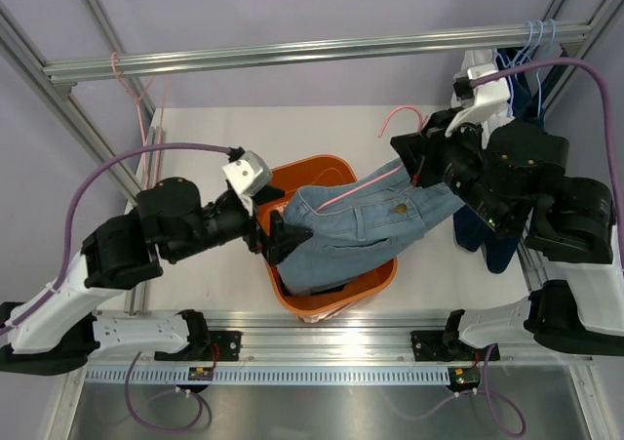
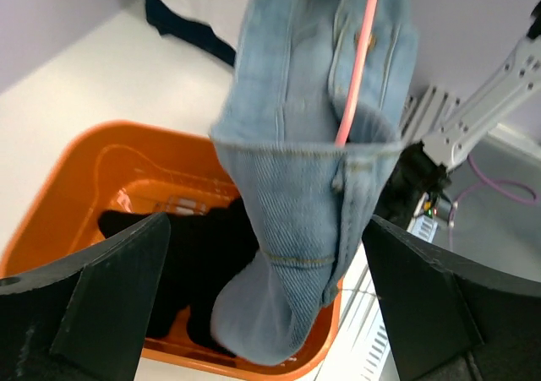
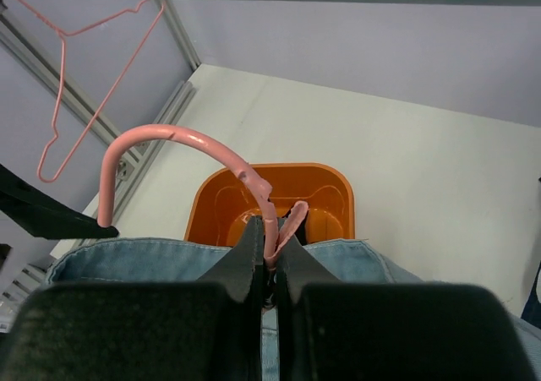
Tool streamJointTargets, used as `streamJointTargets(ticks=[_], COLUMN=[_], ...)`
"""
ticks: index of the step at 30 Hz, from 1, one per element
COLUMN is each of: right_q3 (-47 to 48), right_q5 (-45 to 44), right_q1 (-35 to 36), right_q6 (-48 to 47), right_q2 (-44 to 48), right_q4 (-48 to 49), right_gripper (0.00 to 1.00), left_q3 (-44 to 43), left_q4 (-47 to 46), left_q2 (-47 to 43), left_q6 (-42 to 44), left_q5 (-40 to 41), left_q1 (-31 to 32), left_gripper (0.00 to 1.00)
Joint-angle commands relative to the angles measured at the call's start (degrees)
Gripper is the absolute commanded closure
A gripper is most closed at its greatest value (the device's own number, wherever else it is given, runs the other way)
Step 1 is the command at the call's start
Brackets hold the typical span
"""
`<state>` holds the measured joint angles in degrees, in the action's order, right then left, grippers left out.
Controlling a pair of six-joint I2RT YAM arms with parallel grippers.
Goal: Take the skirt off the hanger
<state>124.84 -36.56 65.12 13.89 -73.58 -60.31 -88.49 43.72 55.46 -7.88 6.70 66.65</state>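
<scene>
The light-blue denim skirt (image 1: 361, 220) hangs on the pink wire hanger (image 1: 367, 187) over an orange bin, its lower end drooping into the bin. My right gripper (image 1: 421, 173) is shut on the hanger's neck just below the hook. In the right wrist view the gripper (image 3: 272, 244) pinches the pink wire, the hook (image 3: 169, 136) curves up to the left, and the skirt's waistband (image 3: 127, 258) lies below. My left gripper (image 1: 278, 237) is at the skirt's left end. In the left wrist view it (image 2: 264, 229) is open, with the skirt (image 2: 296, 204) and the hanger wire (image 2: 359, 51) between its fingers.
The orange bin (image 1: 380, 276) holds a black garment (image 2: 169, 254). A spare pink hanger (image 1: 127, 79) hangs on the rail at the back left and also shows in the right wrist view (image 3: 63, 102). Light-blue hangers (image 1: 536, 35) with dark garments (image 1: 487, 240) hang at the right.
</scene>
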Motion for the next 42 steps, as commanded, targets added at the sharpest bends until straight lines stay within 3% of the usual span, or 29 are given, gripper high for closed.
streamJointTargets(ticks=[1, 8, 11, 13, 14, 15, 18, 23, 28, 34, 39, 42], right_q3=[5.3, 9.6, 10.8, 11.0, 10.6, 10.3, 7.4, 3.8, 9.2, 8.8, 5.6, 3.5], right_q5=[-3.5, -6.1, -6.2, -8.8, -10.2, -11.4, -15.8, -18.8, -28.5, -32.2, -28.1, -20.8], right_q1=[0.2, 0.2, 0.2, 0.2, 0.2, 0.3, 0.2, -0.6, -0.7, -0.7, -0.7, -0.7], right_q6=[-1.2, -1.4, -1.6, -1.5, -1.6, -1.6, -1.1, 1.5, 6.7, 6.1, 4.8, 2.6], right_q2=[0.6, -0.9, -1.7, -2.2, -2.2, -1.9, 0.3, 4.1, 4.1, 8.5, 9.6, 7.5], right_q4=[0.0, -1.4, -2.2, -3.6, -4.1, -4.8, -4.2, -2.1, -7.7, -3.6, 1.8, 5.8], right_gripper=[1.0, 1.0, 1.0, 1.0, 1.0, 1.0, 1.0, 1.0, 1.0, 1.0, 1.0, 1.0], left_q3=[3.5, 7.5, 7.7, 7.3, 6.8, 6.8, 9.4, 13.6, 16.3, 19.4, 17.9, 16.5], left_q4=[-3.3, -4.8, -4.9, -4.4, -3.6, -3.2, -5.1, -10.0, -10.9, -13.5, -13.1, -12.1], left_q2=[0.0, -1.1, -1.4, -1.3, -1.3, -1.6, -4.1, -6.6, -7.8, -11.3, -9.9, -7.7], left_q6=[-0.9, -1.3, -1.2, -1.6, -2.0, -2.4, -4.1, -6.1, -7.8, -8.2, -7.9, -7.4], left_q5=[-4.8, -7.8, -6.3, -3.8, -1.0, 0.6, 6.0, 7.9, 11.2, 11.9, 9.6, 9.6], left_q1=[0.2, 0.4, 0.5, 0.5, 0.4, 0.4, 0.5, 0.5, 0.4, 0.4, 0.4, 0.4], left_gripper=[0.01, 0.01, 0.11, 0.6, 0.93, 1.0, 1.0, 1.0, 1.0, 1.0, 1.0, 1.0])
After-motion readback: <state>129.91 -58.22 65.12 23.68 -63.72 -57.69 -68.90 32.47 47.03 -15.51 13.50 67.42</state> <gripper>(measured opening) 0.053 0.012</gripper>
